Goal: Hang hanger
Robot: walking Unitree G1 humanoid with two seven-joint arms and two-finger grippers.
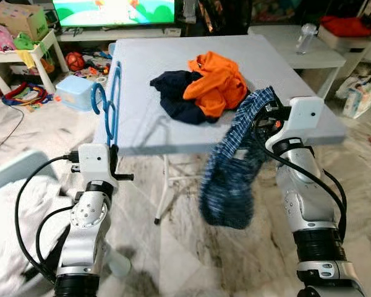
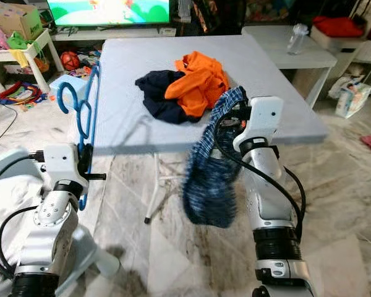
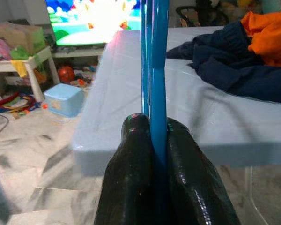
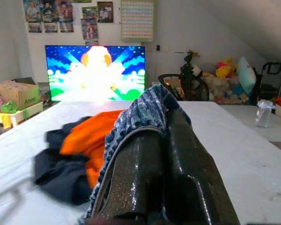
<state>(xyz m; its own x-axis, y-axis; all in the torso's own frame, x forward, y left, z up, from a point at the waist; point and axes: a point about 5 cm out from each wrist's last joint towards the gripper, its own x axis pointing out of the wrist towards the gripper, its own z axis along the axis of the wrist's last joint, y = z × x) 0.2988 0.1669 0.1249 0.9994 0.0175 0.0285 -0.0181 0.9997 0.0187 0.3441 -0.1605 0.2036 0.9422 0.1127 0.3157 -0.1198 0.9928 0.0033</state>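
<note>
Hanger: blue hanger (image 1: pixel 111 102), centre-left of the left eye view, standing on edge along the near left side of the tabletop (image 1: pixel 297 93); I read that as holding it upright so a garment can be threaded on.
Left hand: my left hand (image 3: pixel 152 140), lower centre of its wrist view, both fingers pressed onto the hanger's lower bar, gripping it firmly.
Right hand: my right hand (image 1: pixel 263 120), right of centre, fingers clamped on the top edge of a blue plaid garment (image 1: pixel 232 179).
Plaid garment: hangs free from that grip, draping below the tabletop's front edge; lifted, I judge, so it opens out for the hanger.
Gap: hanger and garment well apart, each on its own side of the frame; I must bring them together first.
Other clothes: orange garment (image 1: pixel 217 80) lying over a dark navy garment (image 1: pixel 176 96), upper centre, on the tabletop, untouched.
Surroundings: television (image 1: pixel 114 11) at top left, toys and a light blue box (image 1: pixel 74 93) on the floor at left.
Risk: limp cloth may slip off the thin bar.
</note>
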